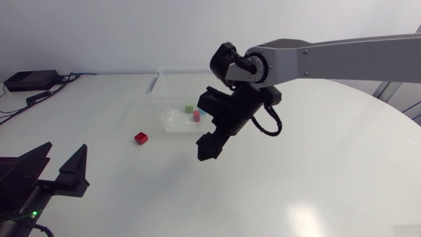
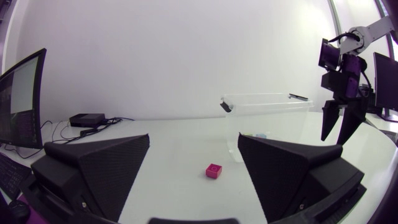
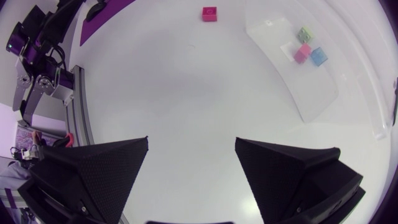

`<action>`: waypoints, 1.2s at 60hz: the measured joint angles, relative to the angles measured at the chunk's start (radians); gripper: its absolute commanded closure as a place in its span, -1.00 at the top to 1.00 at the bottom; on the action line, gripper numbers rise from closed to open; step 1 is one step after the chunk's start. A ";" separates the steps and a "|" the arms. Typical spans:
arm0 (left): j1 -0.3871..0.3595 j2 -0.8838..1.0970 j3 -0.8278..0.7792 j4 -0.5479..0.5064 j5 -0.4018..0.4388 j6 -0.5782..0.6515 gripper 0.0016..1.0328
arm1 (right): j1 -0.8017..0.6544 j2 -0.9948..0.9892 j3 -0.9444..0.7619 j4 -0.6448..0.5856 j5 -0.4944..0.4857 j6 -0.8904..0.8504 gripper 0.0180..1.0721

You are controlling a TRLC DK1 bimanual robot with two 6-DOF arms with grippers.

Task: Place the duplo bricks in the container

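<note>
A red duplo brick [image 1: 141, 137] lies on the white table, left of the clear container [image 1: 172, 78]. Green [image 1: 189, 108], pink [image 1: 196, 116] and blue [image 1: 202, 113] bricks rest inside the container. My right gripper [image 1: 208, 151] hangs open and empty over the table in front of the container. In the right wrist view the gripper [image 3: 191, 168] faces bare table, with the red brick [image 3: 209, 14] far ahead and the container [image 3: 348, 93] off to one side. My left gripper [image 1: 64, 151] stands open at the near left. Its wrist view shows the red brick [image 2: 214, 170] ahead between the gripper's [image 2: 194, 149] fingers.
A black box [image 1: 27, 80] with cables sits at the table's back left corner. In the left wrist view my right gripper [image 2: 336, 132] hangs beside the container [image 2: 267, 115]. The table's round edge curves along the right.
</note>
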State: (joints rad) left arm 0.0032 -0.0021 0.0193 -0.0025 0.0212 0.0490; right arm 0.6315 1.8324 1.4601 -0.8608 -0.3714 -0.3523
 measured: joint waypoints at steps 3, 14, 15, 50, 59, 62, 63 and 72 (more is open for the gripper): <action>0.000 0.000 0.000 0.000 0.000 0.000 0.92 | 0.007 0.014 0.010 0.000 0.001 0.000 0.93; 0.000 0.000 0.000 0.000 0.000 0.000 0.92 | 0.025 0.048 0.064 0.000 0.001 0.000 0.93; 0.000 0.000 0.000 0.000 0.000 0.000 0.92 | 0.027 0.050 0.067 0.000 0.001 0.000 0.93; 0.000 0.000 0.000 0.000 0.000 0.000 0.92 | 0.070 0.198 0.238 -0.055 -0.015 -0.015 0.93; 0.000 0.000 0.000 0.000 0.000 0.000 0.92 | 0.071 0.246 0.310 -0.064 -0.022 -0.015 0.93; 0.000 0.000 0.000 0.000 0.000 0.000 0.92 | 0.073 0.264 0.332 -0.076 -0.022 -0.015 0.93; 0.000 0.000 0.000 0.000 0.000 0.000 0.92 | 0.074 0.272 0.343 -0.081 -0.023 -0.015 0.93; 0.000 0.000 0.000 0.000 0.000 0.000 0.92 | 0.082 0.329 0.417 -0.114 -0.033 -0.015 0.93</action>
State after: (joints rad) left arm 0.0032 -0.0021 0.0193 -0.0025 0.0212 0.0490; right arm 0.7135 2.1612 1.8771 -0.9752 -0.4046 -0.3672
